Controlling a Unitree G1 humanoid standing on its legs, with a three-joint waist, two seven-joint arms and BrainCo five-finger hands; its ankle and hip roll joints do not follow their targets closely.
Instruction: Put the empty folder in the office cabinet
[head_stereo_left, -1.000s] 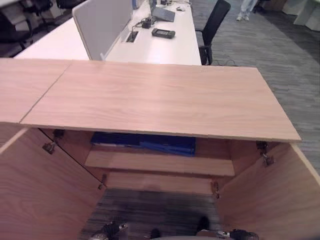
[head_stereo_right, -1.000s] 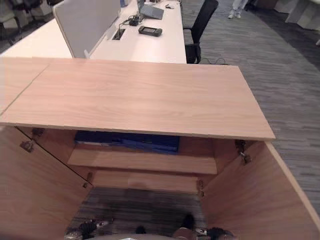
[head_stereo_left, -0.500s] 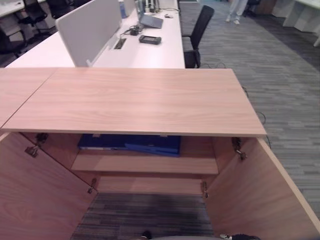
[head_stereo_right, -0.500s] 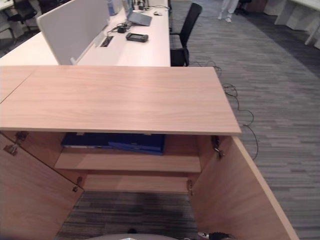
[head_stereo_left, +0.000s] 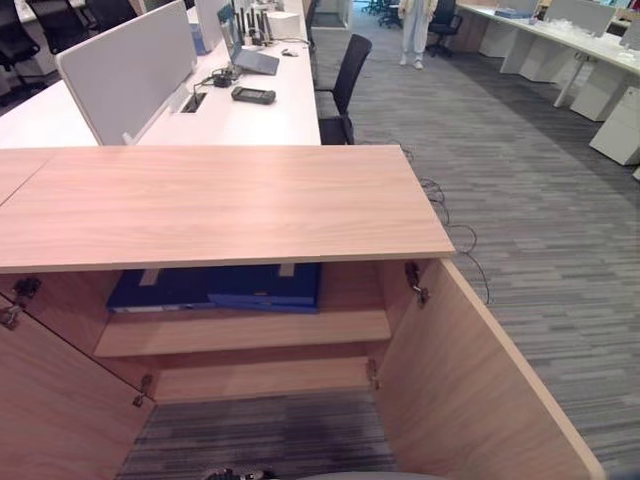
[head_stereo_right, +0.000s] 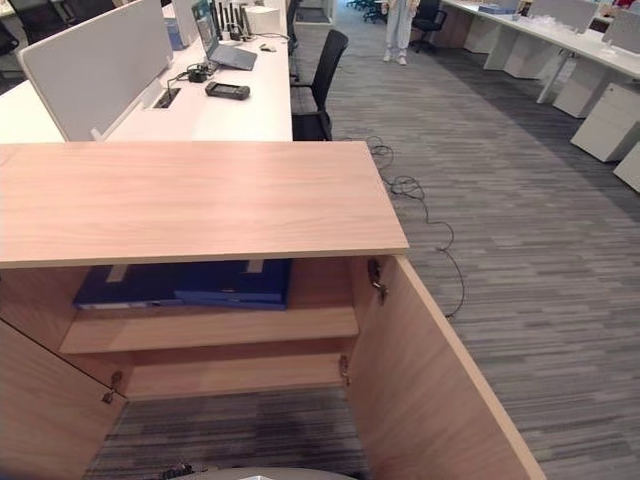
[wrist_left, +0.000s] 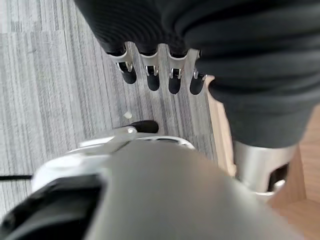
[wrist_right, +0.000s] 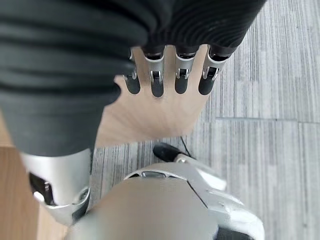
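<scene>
While both doors of the office cabinet (head_stereo_left: 225, 205) stand swung wide, the blue folder (head_stereo_left: 215, 287) lies flat on the cabinet's upper shelf (head_stereo_left: 243, 331), tucked under the cabinet's wooden top and touching neither hand. A second, lower shelf (head_stereo_left: 262, 378) sits beneath it, bare. The right door (head_stereo_left: 470, 385) angles out from the cabinet's right edge, and the left door (head_stereo_left: 55, 410) from its left edge. Behind the cabinet runs a white table (head_stereo_left: 235, 115) with a grey divider panel (head_stereo_left: 128, 68), a laptop (head_stereo_left: 250, 55) and a dark device (head_stereo_left: 253, 95) on it; a black office chair (head_stereo_left: 342, 85) stands at that table's right side, on the grey striped carpet (head_stereo_left: 530, 220). Far beyond the cabinet a person (head_stereo_left: 415, 30) stands on the carpet. The left hand (wrist_left: 160, 75) hangs over the carpet with its fingers straight and relaxed, grasping nothing. The right hand (wrist_right: 170, 75) likewise hangs released, fingers extended, just beside a wooden door panel.
</scene>
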